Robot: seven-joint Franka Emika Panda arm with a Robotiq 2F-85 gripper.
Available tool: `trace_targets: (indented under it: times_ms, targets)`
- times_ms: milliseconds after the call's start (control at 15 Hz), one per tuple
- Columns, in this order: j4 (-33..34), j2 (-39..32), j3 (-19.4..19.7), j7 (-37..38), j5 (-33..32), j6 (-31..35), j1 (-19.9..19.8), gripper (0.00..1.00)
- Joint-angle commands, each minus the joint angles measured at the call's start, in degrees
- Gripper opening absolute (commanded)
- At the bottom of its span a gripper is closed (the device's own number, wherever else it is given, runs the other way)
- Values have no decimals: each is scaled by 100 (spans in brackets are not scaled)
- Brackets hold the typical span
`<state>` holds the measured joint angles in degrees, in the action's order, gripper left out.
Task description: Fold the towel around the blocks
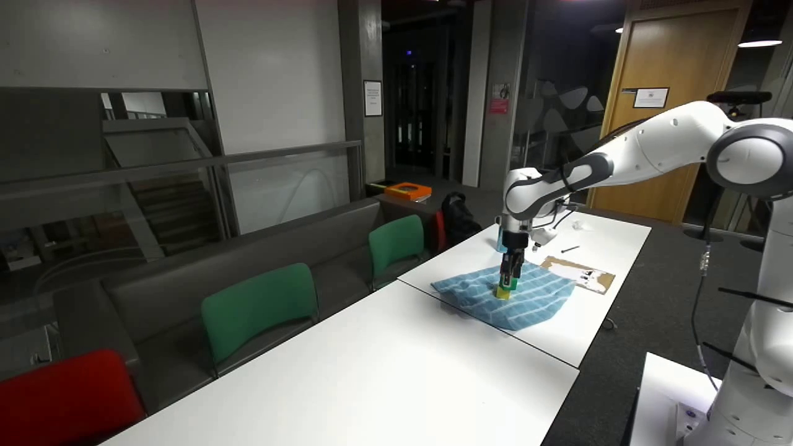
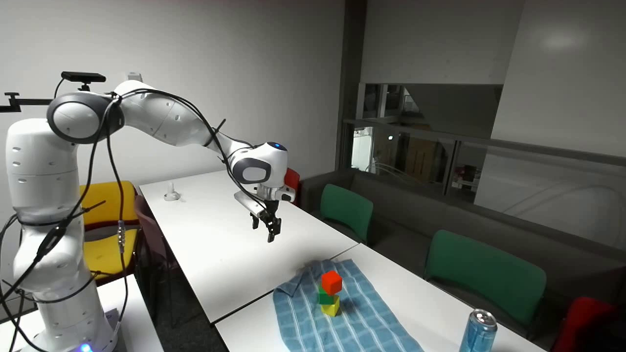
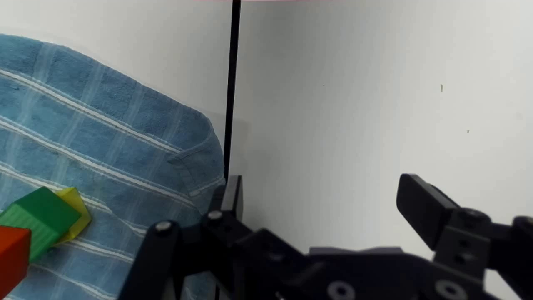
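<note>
The blue towel with white stripes lies spread on the white table in both exterior views [image 1: 545,300] [image 2: 298,325] and the wrist view [image 3: 104,137]. A small corner is folded over near the table seam. On it stands a slightly offset stack: a yellow block [image 2: 330,308] at the bottom, a green block [image 2: 326,297] above, a red block [image 2: 331,282] on top. The wrist view shows the red [image 3: 12,258], green [image 3: 43,218] and yellow [image 3: 79,208] blocks at lower left. My gripper [image 2: 263,232] is open and empty [image 3: 320,183], above the table beside the towel's folded corner.
A light-blue can [image 2: 478,333] stands beyond the towel. A cardboard piece with white paper [image 1: 579,275] and a pen [image 1: 570,249] lie on the table. A dark seam [image 3: 233,83] separates two white tables. Green chairs [image 2: 484,274] line the long side. A small white object [image 2: 171,193] stands far off.
</note>
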<state>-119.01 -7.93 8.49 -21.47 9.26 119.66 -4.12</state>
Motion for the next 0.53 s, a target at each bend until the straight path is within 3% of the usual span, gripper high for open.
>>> trace_targets:
  times_ms: [0,467]
  targets:
    - [699,-956,-234,-408,63,-110,-221,100]
    - [1144,-2155,-555,-644,-119,102,-508,100]
